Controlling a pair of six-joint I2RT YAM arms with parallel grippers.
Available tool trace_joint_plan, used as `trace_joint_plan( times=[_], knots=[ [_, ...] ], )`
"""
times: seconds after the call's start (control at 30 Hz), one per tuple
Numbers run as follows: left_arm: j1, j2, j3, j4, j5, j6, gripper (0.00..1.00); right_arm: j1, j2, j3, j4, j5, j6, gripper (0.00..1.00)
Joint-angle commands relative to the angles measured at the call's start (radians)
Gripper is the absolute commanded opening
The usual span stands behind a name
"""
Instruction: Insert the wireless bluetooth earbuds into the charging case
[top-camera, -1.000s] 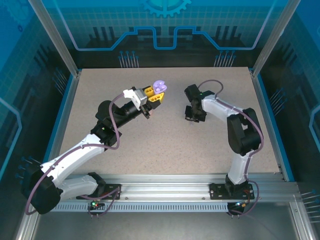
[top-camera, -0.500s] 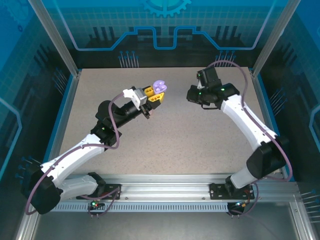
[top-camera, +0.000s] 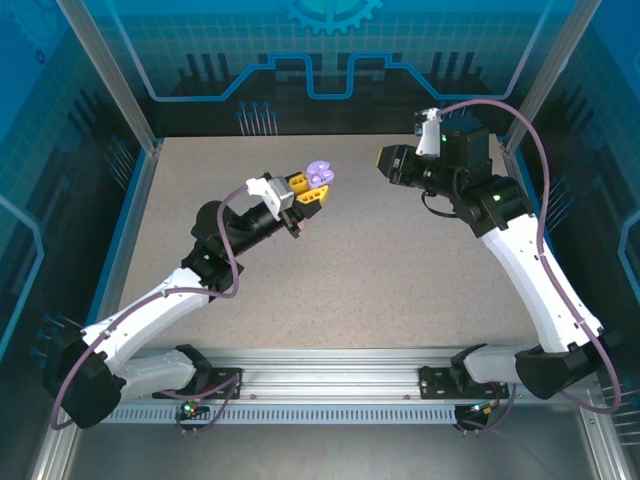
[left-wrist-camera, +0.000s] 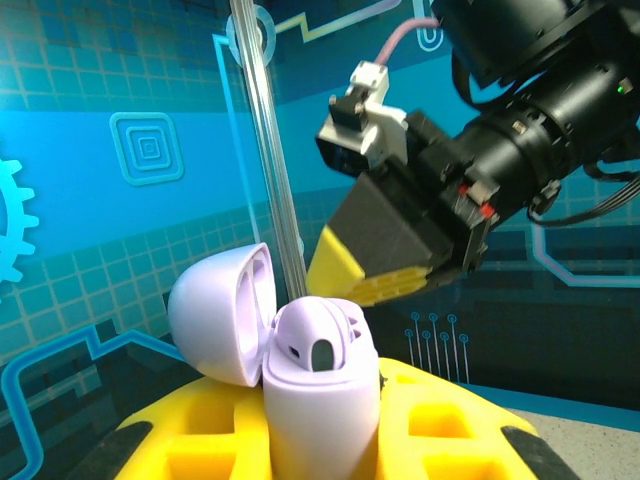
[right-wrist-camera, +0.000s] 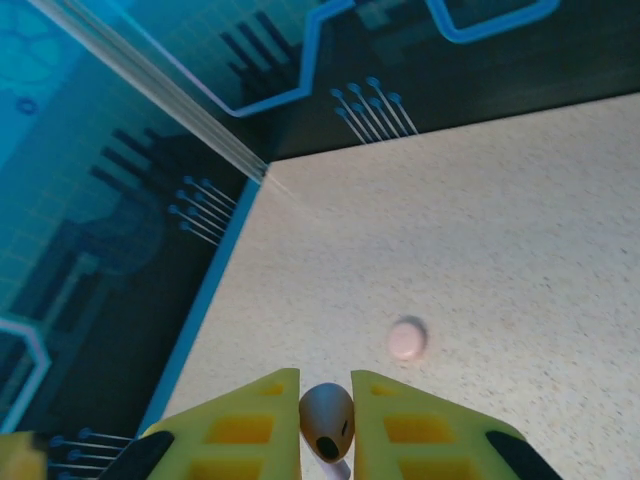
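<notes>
L tool (top-camera: 308, 193) clamped on open charging case (left-wrist-camera: 320, 385), R tool (right-wrist-camera: 325, 398) pinching earbud (right-wrist-camera: 327, 413)

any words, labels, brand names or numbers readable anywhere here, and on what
None can be read.
The lilac charging case and the earbud in the right pincer carry no visible print.
The blue walls bear gear and circuit drawings, no letters.

Case (left-wrist-camera: 320, 385) btwn L fingers (left-wrist-camera: 200, 440); earbud (right-wrist-camera: 326, 414) btwn R fingers (right-wrist-camera: 240, 428); disc (right-wrist-camera: 406, 338) on table (right-wrist-camera: 500, 200).
</notes>
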Motion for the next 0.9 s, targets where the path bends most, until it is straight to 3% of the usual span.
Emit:
trace_joint_plan(
  times=[0.0, 0.43, 0.63, 0.87],
  knots=[
    [-0.011, 0.010, 0.026, 0.039, 0.011, -0.010, 0.00, 0.041, -0.034, 0.043, 0.102, -0.058, -0.004, 0.17],
    [-0.014, 0.039, 0.038, 0.053, -0.009, -0.023, 0.00, 0.214, -0.067, 0.036, 0.282, -0.091, -0.082, 0.17],
    [-0.015, 0.052, 0.047, 0.070, -0.016, -0.043, 0.00, 0.239, -0.121, -0.080, 0.428, -0.129, -0.085, 0.17],
    [-0.016, 0.053, 0.051, 0.080, -0.016, -0.049, 0.00, 0.241, -0.122, -0.132, 0.453, -0.118, -0.063, 0.17]
  ],
)
